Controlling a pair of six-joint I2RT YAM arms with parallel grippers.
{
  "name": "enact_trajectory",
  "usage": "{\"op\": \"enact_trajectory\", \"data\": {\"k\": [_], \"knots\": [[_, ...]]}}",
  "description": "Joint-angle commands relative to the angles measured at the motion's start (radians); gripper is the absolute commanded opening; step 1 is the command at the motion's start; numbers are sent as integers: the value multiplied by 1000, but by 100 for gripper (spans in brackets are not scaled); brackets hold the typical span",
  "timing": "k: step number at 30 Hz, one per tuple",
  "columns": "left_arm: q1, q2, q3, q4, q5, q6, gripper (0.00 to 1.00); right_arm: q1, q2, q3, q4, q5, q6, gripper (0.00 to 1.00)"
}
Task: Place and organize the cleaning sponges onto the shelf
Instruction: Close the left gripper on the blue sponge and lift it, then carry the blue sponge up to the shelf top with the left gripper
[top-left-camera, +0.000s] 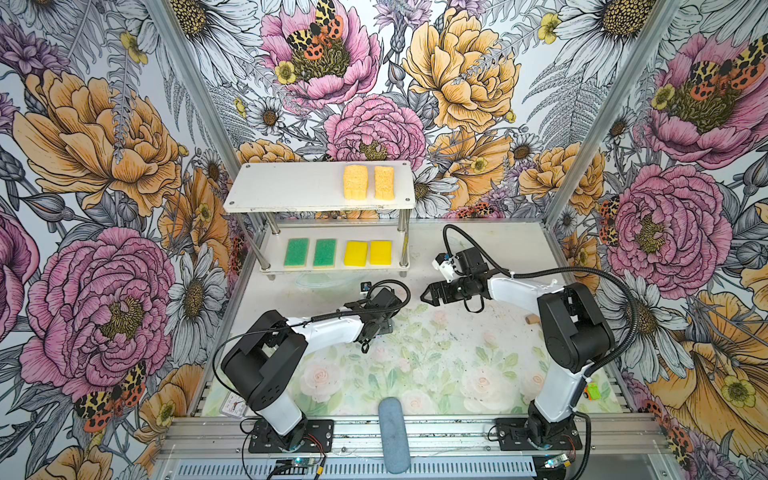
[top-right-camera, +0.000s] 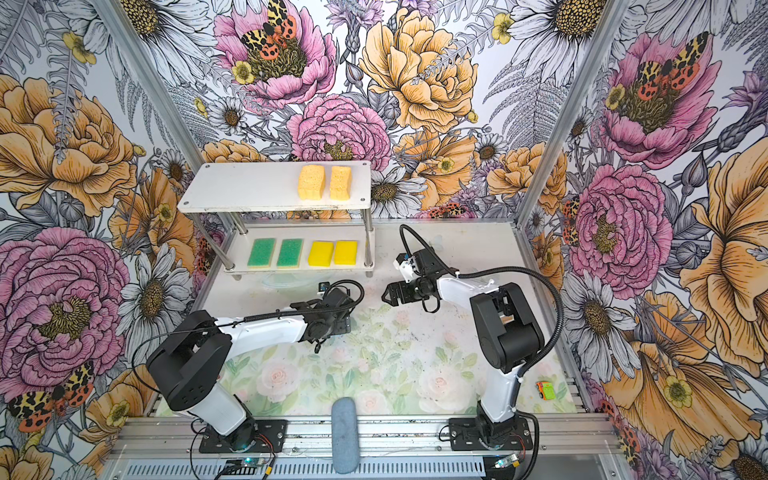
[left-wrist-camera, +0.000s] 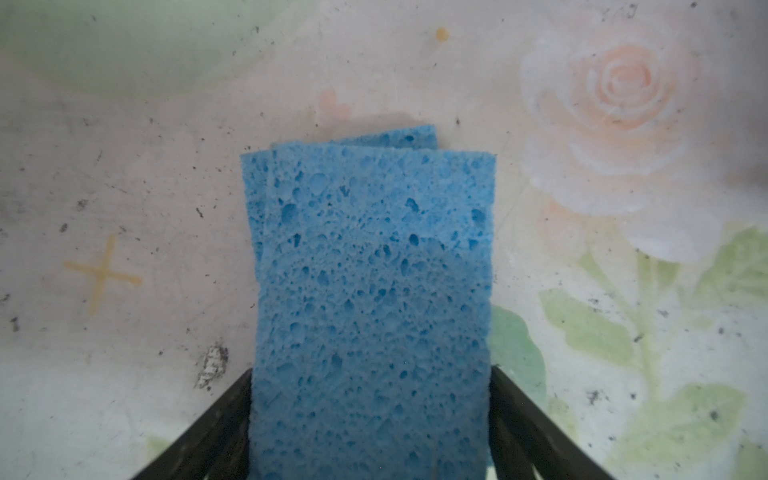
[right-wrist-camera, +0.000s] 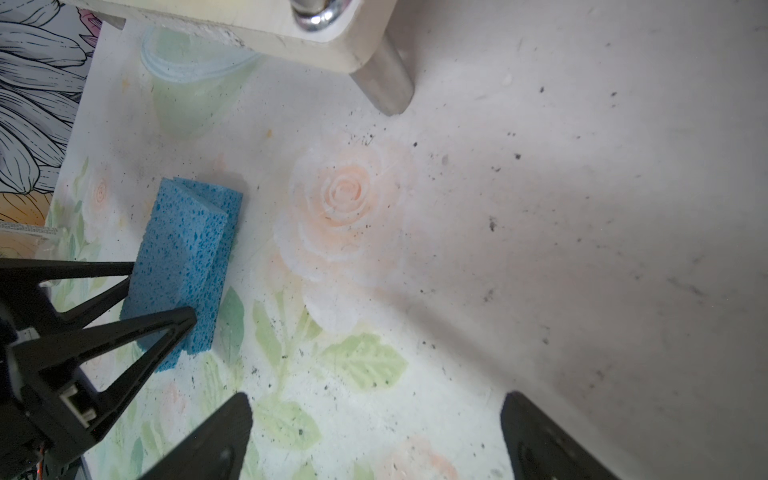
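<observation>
Left gripper (left-wrist-camera: 371, 370) straddled stacked blue sponges (left-wrist-camera: 374, 257) (clamped? couldn't tell), probably bound for the bare 9 o'clock end of the shelf (top-left-camera: 286, 187); right gripper (right-wrist-camera: 376, 401) hung, jaws apart.

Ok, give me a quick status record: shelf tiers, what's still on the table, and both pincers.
Top tier: two porous pale orange sponges on the right half of the white two-tier shelf
Lower tier: two green-topped sponges left of two bright yellow sponges
Tabletop: two flat blue sponges, overlapping, not yet shelved
Left pincer: straddling the blue sponges; grip unclear
Right pincer: open, empty
</observation>
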Motion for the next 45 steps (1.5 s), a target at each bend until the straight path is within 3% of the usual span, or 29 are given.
{"op": "enact_trajectory", "data": {"k": [1, 12, 25, 45], "knots": [[-10, -14, -15, 27, -18, -15, 85, 7, 7, 8, 16, 5, 7, 96], [-28, -25, -32, 26, -34, -44, 85, 7, 10, 9, 16, 6, 7, 96], [-27, -50, -41, 27, -55, -58, 71, 6, 5, 7, 16, 8, 9, 96], [-2, -236, 31, -128, -64, 3, 69, 7, 8, 19, 15, -3, 7, 96]]}}
